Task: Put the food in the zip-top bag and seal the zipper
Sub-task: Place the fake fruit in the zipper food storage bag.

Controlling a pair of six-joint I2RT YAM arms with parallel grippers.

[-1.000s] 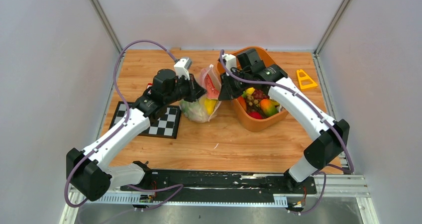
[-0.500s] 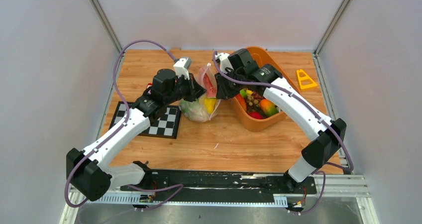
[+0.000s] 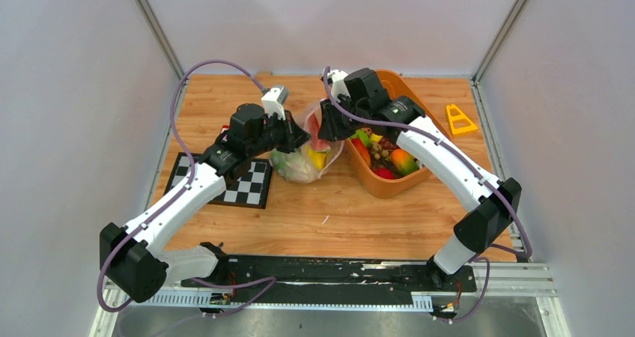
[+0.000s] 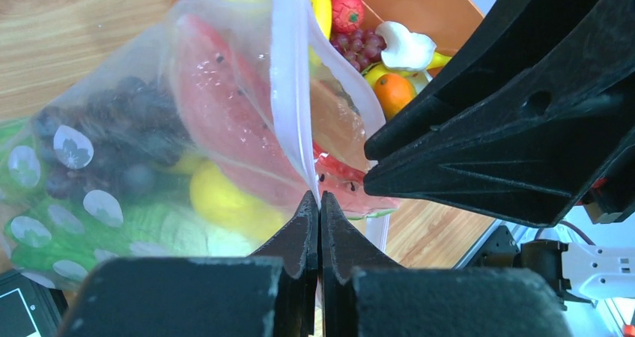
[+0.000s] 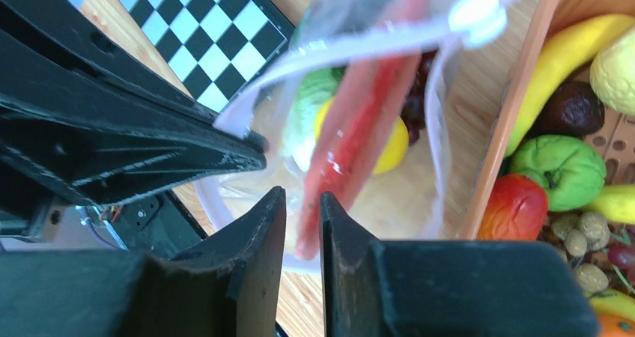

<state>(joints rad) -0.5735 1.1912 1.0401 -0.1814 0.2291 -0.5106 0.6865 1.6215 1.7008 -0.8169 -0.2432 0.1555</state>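
Far left on my table (image 3: pixel 337 217), the checkerboard (image 3: pixel 225 183) lies flat, its left edge under the left arm. The left fingers (image 4: pixel 314 213) are clenched tight on the zipper (image 4: pixel 288 82), pinching the pale strip at one rim of the zip-top bag (image 4: pixel 90 165) and holding that edge up. The bag sits on the table between the checkerboard and the orange basket (image 3: pixel 389 189), its mouth gaping open. Inside it the watermelon slice (image 4: pixel 225 105) stands against the film, with the grapes (image 4: pixel 127 138) beside it, a lemon (image 4: pixel 225 202) lower down and the cabbage (image 4: pixel 150 240) at the bottom. The right fingers (image 3: pixel 323 129) hang at the bag's mouth, parted by a narrow gap. I see nothing clamped between them, but the wrist view is too blurred to tell if they brush the film. Right of them the basket holds more food: a banana (image 5: pixel 569 49), a green fruit (image 5: pixel 569 168) and others. Far right, a yellow triangle (image 3: pixel 459 120) lies on the table
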